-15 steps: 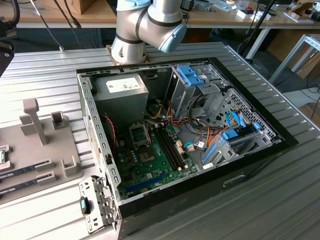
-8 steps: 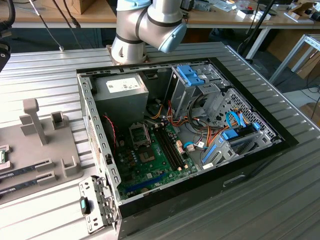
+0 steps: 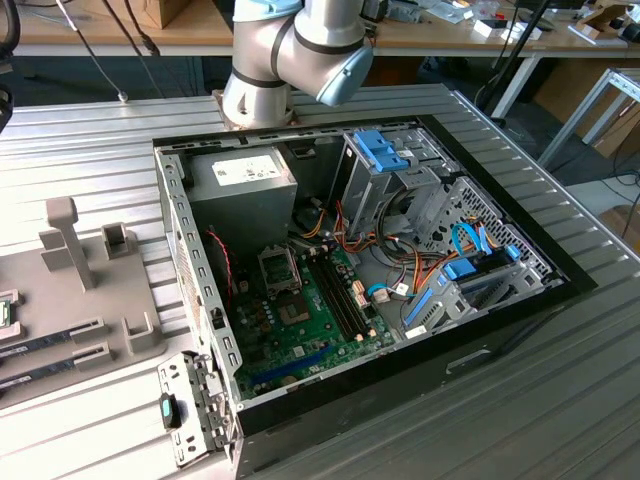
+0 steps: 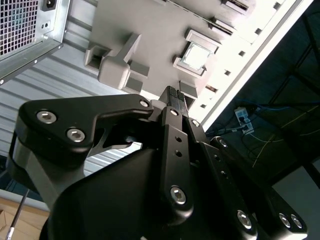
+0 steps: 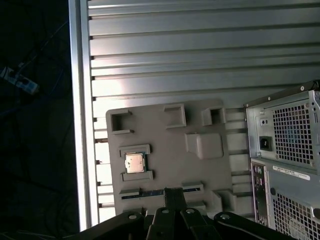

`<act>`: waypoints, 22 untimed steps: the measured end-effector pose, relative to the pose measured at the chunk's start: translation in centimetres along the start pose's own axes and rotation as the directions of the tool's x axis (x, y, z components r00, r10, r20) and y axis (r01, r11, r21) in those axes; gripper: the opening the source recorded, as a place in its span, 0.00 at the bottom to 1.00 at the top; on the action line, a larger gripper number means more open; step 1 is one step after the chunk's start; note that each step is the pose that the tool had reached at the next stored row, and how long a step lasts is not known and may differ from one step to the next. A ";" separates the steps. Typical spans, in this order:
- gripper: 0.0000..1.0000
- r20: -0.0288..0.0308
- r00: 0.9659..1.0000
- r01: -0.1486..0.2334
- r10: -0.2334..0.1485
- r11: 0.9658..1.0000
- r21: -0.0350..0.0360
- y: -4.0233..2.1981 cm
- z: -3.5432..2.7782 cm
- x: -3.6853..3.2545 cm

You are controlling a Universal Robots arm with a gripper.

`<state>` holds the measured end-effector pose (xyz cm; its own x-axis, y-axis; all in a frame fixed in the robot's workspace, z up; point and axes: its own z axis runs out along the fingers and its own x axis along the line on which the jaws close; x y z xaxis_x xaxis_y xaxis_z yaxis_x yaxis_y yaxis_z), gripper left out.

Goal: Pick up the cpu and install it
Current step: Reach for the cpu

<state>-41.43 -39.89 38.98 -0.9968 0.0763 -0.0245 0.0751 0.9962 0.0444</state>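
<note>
The cpu (image 5: 134, 163) is a small silver square lying flat in a raised holder on the grey fixture plate (image 5: 165, 145). The second wrist view has the cpu (image 4: 196, 55) in that same holder. My gripper (image 5: 173, 196) hangs high above the plate, nearer its slotted edge than the cpu. Its black fingers (image 4: 175, 95) are pressed together with nothing between them, so it is shut. In the exterior view the cpu's holder sits at the far left edge, and the arm's elbow (image 3: 300, 45) stands behind the open computer case (image 3: 420, 330).
Inside the case lies the green motherboard (image 3: 310, 320) with its silver socket frame (image 3: 279, 266), beside the power supply (image 3: 243, 190), drive cages and cables. Memory sticks (image 3: 50, 342) and upright blocks (image 3: 70, 235) stand on the fixture plate. The ribbed metal table ends just past the plate.
</note>
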 end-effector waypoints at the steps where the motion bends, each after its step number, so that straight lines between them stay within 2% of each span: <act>1: 0.11 0.000 1.000 0.000 0.000 1.000 0.000 0.00 -0.01 0.05; 2: 0.11 0.000 1.000 0.000 0.000 1.000 0.000 -0.01 0.00 0.10; 4: 0.11 0.000 1.000 0.000 0.000 1.000 0.000 -0.08 0.14 1.00; 5: 0.11 0.000 1.000 0.000 0.000 1.000 0.000 -0.14 0.60 1.19; 22: 0.11 0.000 1.000 0.000 0.000 1.000 0.000 -0.17 1.13 1.30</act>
<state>-42.71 -39.92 37.81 -0.9968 0.0762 -0.0245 0.0751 0.9962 0.0444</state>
